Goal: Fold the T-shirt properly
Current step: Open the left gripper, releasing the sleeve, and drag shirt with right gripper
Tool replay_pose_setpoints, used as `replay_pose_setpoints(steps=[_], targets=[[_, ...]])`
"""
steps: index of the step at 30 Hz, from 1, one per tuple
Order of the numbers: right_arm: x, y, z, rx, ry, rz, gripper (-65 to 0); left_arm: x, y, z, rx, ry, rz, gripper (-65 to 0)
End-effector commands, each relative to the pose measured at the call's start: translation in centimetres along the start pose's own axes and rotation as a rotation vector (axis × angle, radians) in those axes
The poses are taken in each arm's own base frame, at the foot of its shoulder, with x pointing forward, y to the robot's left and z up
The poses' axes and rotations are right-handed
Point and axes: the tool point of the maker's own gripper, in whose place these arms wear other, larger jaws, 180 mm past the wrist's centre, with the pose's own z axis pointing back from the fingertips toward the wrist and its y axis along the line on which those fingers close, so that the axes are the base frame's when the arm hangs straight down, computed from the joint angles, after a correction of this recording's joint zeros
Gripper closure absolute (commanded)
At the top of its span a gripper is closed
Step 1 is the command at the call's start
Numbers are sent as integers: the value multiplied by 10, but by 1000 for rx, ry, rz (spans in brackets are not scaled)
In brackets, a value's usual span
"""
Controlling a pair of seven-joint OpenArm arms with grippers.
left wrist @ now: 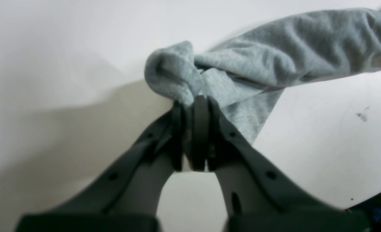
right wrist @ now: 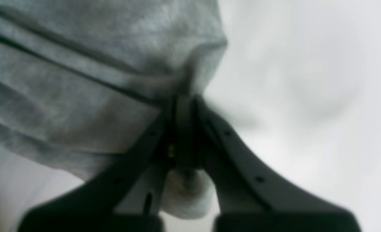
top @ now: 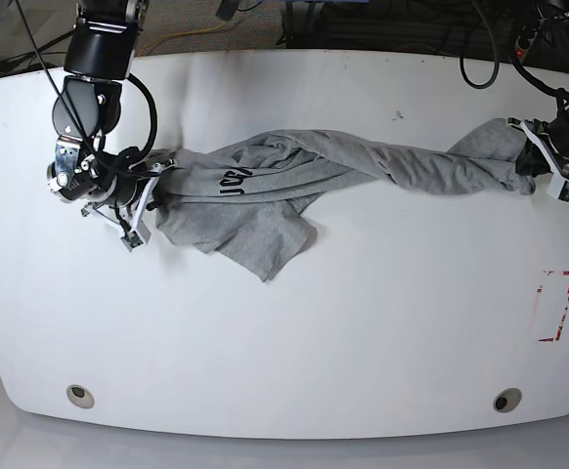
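Observation:
The grey T-shirt (top: 363,161) lies twisted into a long rope across the white table (top: 294,332), stretched between both arms. Black lettering (top: 234,181) shows near its left end, where a loose flap (top: 255,234) spreads toward the front. My left gripper (top: 531,156), at the right of the base view, is shut on a bunched end of the T-shirt (left wrist: 242,80); its closed tips (left wrist: 193,101) pinch the fabric. My right gripper (top: 157,181), at the left, is shut on the other end, with grey cloth (right wrist: 90,80) gathered at its tips (right wrist: 184,100).
A red-and-white marking (top: 555,305) sits on the table near the right edge. Two round fittings (top: 80,395) (top: 505,400) are set near the front edge. Cables (top: 480,59) run behind the back edge.

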Motion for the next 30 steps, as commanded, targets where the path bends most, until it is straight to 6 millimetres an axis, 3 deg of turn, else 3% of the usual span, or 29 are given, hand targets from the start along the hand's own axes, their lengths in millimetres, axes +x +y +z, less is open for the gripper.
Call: replay_pose_setpoints(steps=[1,6,11,14,19,24,30], targets=[[18,-15,3,-31,-32,6,0,15,3,5,6,-42,-28,-10],[33,-21,6,-43,-56,13,0,16,4,5,8,-47,-27,-10],[71,-33,26,-104,-122,66,0,27,7,5,15,-68,-36,-25],[90,-43,37,-133,-132,76,0,29,7,6,16,-70,-44,-100],[128,-60,58,-182,-197,101,0,54,-3,17,28,-124,-120,-260],[182,-78,92,-242,-303,132,0,80,-10,25,40,-175,-184,-451],[248,-81,134,-310,-396,254,0,100,7,35,107,-194,-188,-453]])
